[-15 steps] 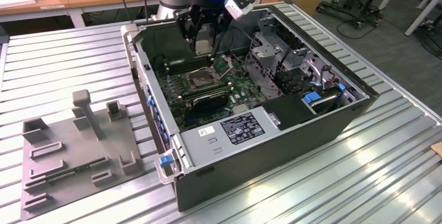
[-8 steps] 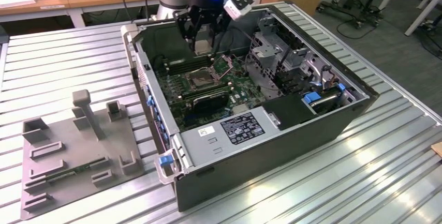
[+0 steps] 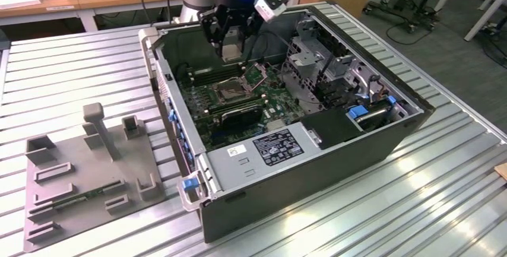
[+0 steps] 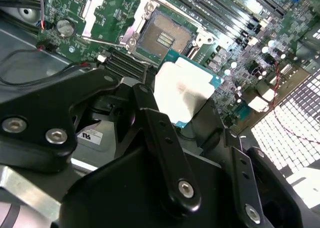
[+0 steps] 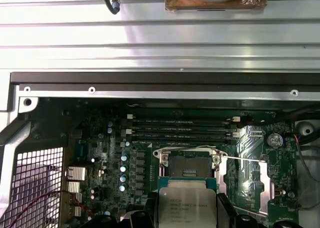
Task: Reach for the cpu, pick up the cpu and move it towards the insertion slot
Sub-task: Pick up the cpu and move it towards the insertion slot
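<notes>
My gripper hangs inside the open computer case, shut on the cpu, a pale silver-white square chip held flat between the black fingers. In both wrist views the cpu hovers above the motherboard, just short of the insertion slot. The insertion slot is a square socket with a shiny metal frame and a dark centre, and its load plate is tipped up beside it. The chip's edge overlaps one side of the socket in both wrist views.
The computer case lies open on a ribbed metal table. Long black memory slots run beside the socket. A drive cage and cables fill the case on the exterior view's right. A grey fixture lies at the exterior view's left.
</notes>
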{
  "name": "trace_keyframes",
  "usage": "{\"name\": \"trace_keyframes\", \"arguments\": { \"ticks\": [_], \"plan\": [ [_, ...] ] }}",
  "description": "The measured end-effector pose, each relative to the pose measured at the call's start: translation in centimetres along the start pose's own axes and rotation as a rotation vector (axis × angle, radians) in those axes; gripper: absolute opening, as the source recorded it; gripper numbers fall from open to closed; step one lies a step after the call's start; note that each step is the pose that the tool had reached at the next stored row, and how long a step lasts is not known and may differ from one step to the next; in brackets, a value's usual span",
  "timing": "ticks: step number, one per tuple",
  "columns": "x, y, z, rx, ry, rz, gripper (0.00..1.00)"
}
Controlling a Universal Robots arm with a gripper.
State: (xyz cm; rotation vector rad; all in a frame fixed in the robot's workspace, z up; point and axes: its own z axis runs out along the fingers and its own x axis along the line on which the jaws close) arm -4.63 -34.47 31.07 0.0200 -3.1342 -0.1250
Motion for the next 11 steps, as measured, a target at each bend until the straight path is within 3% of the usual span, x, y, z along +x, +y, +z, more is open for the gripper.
{"name": "trace_keyframes", "arguments": {
  "ticks": [11],
  "plan": [
    [0.00,0.03,-0.26,-0.0001,-0.0001,0.000,0.54]
  ]
}}
